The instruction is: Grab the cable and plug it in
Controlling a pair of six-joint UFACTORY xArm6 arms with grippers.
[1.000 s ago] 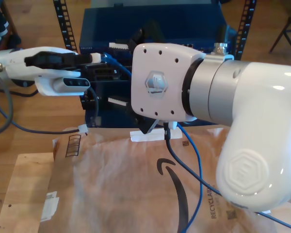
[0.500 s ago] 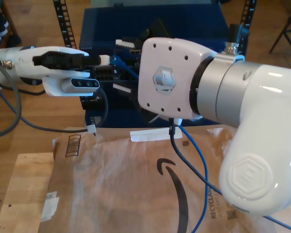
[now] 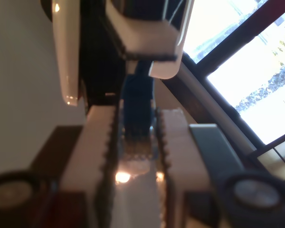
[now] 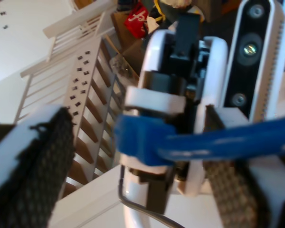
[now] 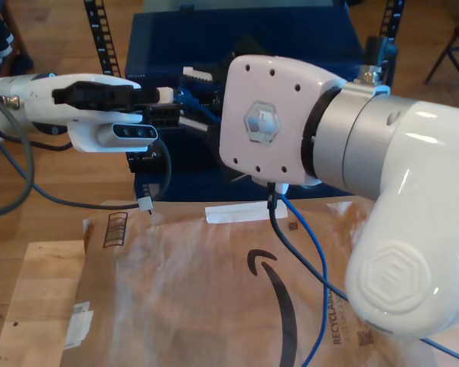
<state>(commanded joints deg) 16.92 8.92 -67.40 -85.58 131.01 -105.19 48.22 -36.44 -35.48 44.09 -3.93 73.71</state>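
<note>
Brown paper reads "RECYCLA" beside the cable.

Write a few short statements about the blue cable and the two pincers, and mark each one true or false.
1. My first pincer is shut on the thin bright blue network cable. True.
2. The black pads of my second pincer are pressed together. False: they stand wide apart.
3. In the exterior view, crumpled brown printed paper lies in front of the dark blue metal cabinet. True.
4. The cable is red. False: it is blue.
</note>
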